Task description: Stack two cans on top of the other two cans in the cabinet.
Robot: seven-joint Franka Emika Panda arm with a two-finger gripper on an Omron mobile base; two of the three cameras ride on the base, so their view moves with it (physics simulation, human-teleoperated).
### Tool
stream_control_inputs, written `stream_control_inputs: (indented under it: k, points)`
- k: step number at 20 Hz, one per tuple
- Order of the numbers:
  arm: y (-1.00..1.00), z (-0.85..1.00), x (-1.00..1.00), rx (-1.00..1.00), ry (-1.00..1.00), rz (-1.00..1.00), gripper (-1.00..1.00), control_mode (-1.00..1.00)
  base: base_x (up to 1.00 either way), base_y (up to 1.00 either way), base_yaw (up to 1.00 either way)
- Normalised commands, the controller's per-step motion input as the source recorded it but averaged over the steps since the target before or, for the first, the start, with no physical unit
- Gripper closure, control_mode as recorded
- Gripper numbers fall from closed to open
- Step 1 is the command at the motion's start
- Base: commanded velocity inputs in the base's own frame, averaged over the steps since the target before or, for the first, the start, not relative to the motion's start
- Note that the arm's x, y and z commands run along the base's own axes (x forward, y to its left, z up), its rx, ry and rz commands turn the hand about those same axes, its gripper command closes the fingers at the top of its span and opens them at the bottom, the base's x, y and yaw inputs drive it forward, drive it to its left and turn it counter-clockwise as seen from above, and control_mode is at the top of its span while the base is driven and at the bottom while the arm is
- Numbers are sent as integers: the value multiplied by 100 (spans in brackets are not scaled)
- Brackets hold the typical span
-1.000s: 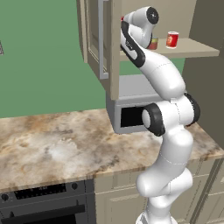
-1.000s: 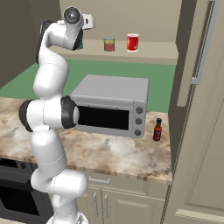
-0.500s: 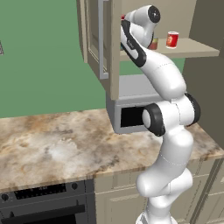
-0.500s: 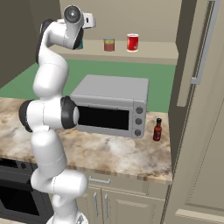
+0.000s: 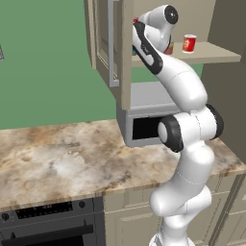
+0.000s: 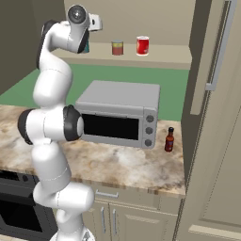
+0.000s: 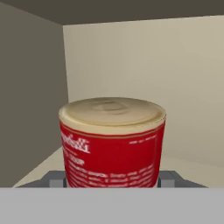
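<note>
**red can filling the hand view, arm raised to the cabinet shelf**

red can (image 7: 112,144) with pale cream top, close and centred in the hand view, upright, white lettering on the side. grey finger tips (image 7: 56,179) low on either side of it, one left, one right; touching or just beside, cannot tell. claw (image 7: 112,181) spread about as wide as the can; gripped or only straddled, cannot tell. beige back wall and darker side wall of the cabinet behind the can.

on the shelf (image 6: 164,55) in the right base view: orange-tan can (image 6: 117,48) with reddish band, upright, just beside a bright red can (image 6: 142,46) with white rim, also upright; apart, not stacked. a sliver of teal (image 6: 87,47) by the robot's wrist, mostly hidden. bright red can (image 5: 189,43) seen again in the left base view, standing on the shelf (image 5: 211,52) right of the arm.

cabinet door (image 5: 111,45) with glass pane swung open, left of the arm. hand up at shelf height, at the shelf's left end.

below the shelf: grey microwave (image 6: 120,113) on the marbled counter (image 6: 122,162); small dark red bottle (image 6: 169,139) with black cap upright just right of it. oven (image 5: 48,226) under the counter at lower left.
</note>
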Motion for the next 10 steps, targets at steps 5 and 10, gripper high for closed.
stream_control_inputs:
  k: [5, 10]
  points:
    - [0, -20, 1, 0, 1, 0, 100, -100, 0, 0, 0]
    - [0, -19, 0, 0, 0, 0, 100, -100, 0, 0, 0]
